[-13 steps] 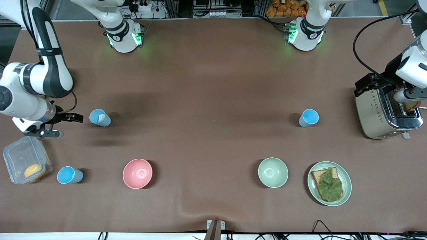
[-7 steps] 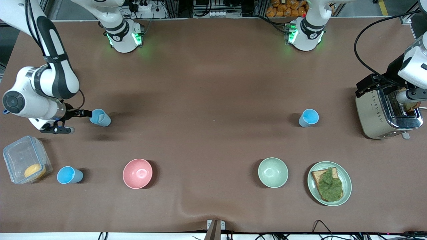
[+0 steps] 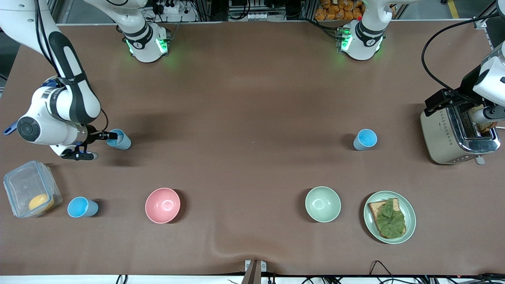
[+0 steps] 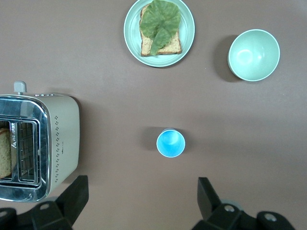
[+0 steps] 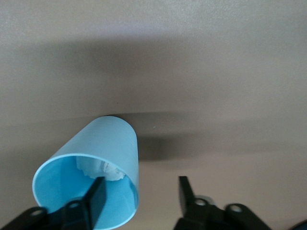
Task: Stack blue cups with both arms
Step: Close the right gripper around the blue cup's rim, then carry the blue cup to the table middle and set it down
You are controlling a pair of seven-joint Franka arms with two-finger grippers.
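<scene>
**Hidden or cut off**
- Flecked cup (image 3: 119, 140): near rim covered by a right finger in the front view. The right wrist view cuts off the lower rim.
- Left gripper (image 4: 141, 190): only the two finger ends show in its wrist view. In the front view it cannot be made out among the wrist parts over the toaster (image 3: 453, 136).
- Toaster: cropped at the edge of the left wrist view, with a slice in one slot half seen.

**Arms**
- Right arm: elbow bent, wrist low at its own end of the table.
- Right gripper (image 3: 97, 146): closing, jaws straddling the flecked cup's wall. One finger (image 5: 98, 194) is inside the mouth and the other outside, with a gap showing.
- Left arm: waits high.
- Left gripper: jaws spread wide, holding nothing, over bare table near the second cup (image 4: 171, 143).

**Cups**
- Flecked cup: on the table, toward the right arm's end.
- Second cup: upright, toward the left arm's end, beside the toaster.
- Third cup (image 3: 82, 207): nearer the camera than the flecked cup, just beside a clear box (image 3: 23, 185).
</scene>
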